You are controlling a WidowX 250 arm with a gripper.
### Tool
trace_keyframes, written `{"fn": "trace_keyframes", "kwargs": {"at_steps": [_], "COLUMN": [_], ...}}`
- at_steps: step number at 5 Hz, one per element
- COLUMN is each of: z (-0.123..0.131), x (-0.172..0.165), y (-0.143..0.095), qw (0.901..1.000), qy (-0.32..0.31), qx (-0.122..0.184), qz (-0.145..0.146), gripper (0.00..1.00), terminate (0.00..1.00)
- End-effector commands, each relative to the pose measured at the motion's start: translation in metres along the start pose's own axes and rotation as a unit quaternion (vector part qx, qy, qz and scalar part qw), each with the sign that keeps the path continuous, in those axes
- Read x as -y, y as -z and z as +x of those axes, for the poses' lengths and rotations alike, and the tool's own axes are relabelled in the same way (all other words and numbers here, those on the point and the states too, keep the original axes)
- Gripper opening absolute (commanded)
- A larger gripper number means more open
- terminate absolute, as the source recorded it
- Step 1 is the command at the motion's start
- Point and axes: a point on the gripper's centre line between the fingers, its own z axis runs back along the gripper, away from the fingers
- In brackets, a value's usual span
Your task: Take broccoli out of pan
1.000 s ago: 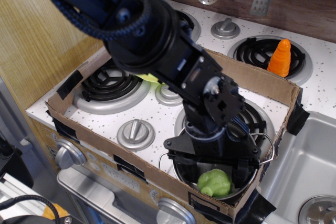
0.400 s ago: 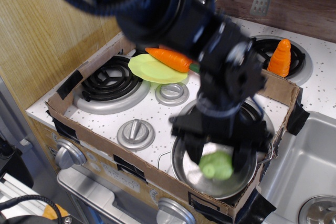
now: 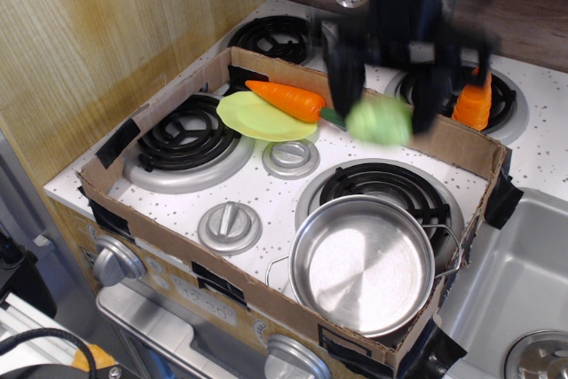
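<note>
- The gripper (image 3: 383,99) is now hanging high above the stove, blurred with motion, where a second ago it was reaching down inside the pan (image 3: 366,264)
- Its jaws are clamping the broccoli (image 3: 380,121) between them, one dark finger showing on each side of the green lump
- The broccoli is riding in the air over the rear edge of the cardboard box (image 3: 444,135), well apart from the pan, whereas less than half a second ago it was only just lifting clear of the steel bottom
- The pan is sitting empty on the front right burner (image 3: 382,185), its shiny floor fully exposed and one wire handle (image 3: 451,250) poking out to the right
- The carrot (image 3: 286,100) is lying across the yellow-green plate (image 3: 253,119), both now uncovered since the arm is no longer blocking them
- The removal itself is looking done; what is remaining, as a judgement, is setting the broccoli down outside the pan and releasing it
- A risk is the rounded toy slipping during such a fast swing
</note>
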Motion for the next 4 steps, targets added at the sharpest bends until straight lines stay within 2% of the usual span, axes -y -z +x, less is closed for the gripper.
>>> {"fn": "trace_keyframes", "kwargs": {"at_steps": [1,2,3,4], "z": [0.038,0.028,0.023,0.023], "x": [-0.067,-0.082,-0.085,-0.083], "y": [0.002,0.018,0.035,0.071], "qw": [0.9965,0.9973,0.9974,0.9928], "qy": [0.078,0.061,0.044,0.048], "qx": [0.021,0.038,0.048,0.099], "qz": [-0.019,-0.017,-0.031,-0.048], "gripper": [0.00,0.00,0.00,0.00], "terminate": [0.00,0.00,0.00,0.00]}}
